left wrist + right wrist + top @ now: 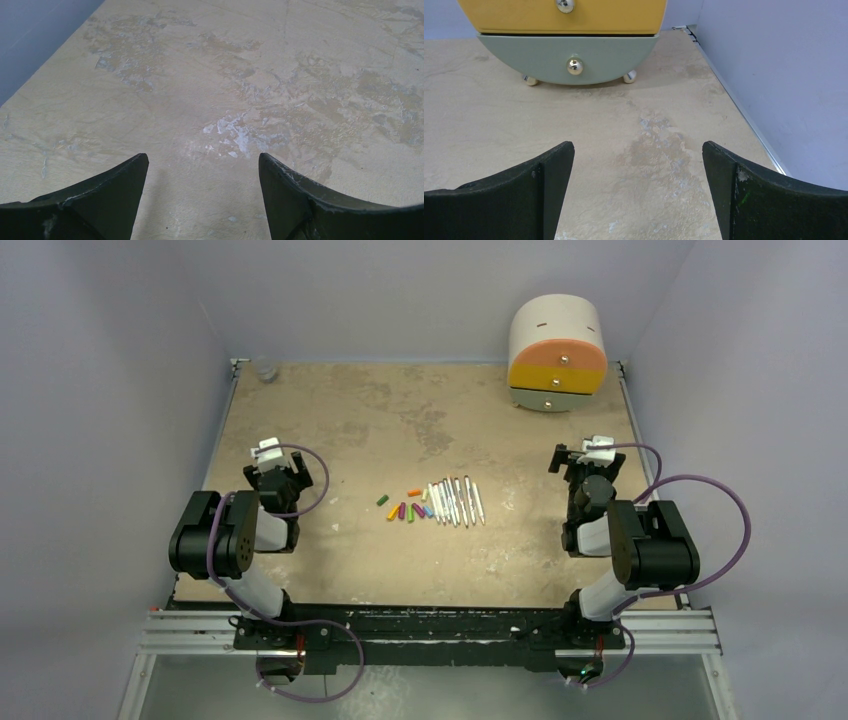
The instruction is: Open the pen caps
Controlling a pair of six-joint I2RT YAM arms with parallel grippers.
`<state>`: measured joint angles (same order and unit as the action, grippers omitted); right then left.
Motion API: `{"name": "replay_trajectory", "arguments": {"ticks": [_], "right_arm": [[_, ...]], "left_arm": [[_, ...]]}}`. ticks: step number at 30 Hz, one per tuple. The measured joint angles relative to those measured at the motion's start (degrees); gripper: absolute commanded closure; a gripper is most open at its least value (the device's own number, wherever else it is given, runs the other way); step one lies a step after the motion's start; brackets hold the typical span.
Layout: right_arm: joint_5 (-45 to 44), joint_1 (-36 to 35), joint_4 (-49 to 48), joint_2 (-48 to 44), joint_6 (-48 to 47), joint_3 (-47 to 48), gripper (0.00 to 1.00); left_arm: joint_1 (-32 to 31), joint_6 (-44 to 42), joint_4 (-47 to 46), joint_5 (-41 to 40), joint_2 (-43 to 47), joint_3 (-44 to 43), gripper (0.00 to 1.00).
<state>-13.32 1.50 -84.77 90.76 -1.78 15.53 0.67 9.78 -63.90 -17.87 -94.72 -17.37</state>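
Mid-table, top view: pens (pixel 456 502) lie in a tight row, white barrels side by side, running roughly near-to-far. Eight or so, though the count is unsure at this size.

Caps (pixel 407 510) are loose on the table (pixel 340 410) just left of the row. It's a small scatter of short coloured pieces: yellow, magenta, green and a bluish one close together. A green cap (pixel 382 500) sits slightly apart to the left, and an orange cap (pixel 414 492) a little behind the cluster. None appears to be seated on a barrel. Some lie touching or nearly touching the nearest pen, but I can't tell which.

Left gripper (pixel 202 160): jaws spread wide with nothing between them. Its wrist view shows only bare, scuffed tabletop. The arm is folded back at the left side, well apart from the pens.

Right gripper (pixel 638 147): jaws spread as well, and empty. It faces the drawer unit (pixel 569 55) at the far right corner, drawers closed. This arm is also folded back, on the right, well clear of the row.

Judgement on progress:
- The caps look already pulled and dropped beside the barrels, so the job reads as done or very nearly so
- The barrel ends are too small to check for a cap still on; a few show a hint of colour at the near tip, which could be nib or cap
- If one does remain, it would be within the row, and either arm would have to reach in from its parked pose
- Neither hand is carrying anything, and nothing has strayed toward the table edge
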Motion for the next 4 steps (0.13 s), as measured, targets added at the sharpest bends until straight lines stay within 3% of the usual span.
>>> {"name": "replay_trajectory", "arguments": {"ticks": [4], "right_arm": [[0.0, 0.0, 0.0, 0.0, 0.0, 0.0, 0.0]], "left_arm": [[-0.04, -0.04, 0.0, -0.04, 0.0, 0.0, 0.22]]}}
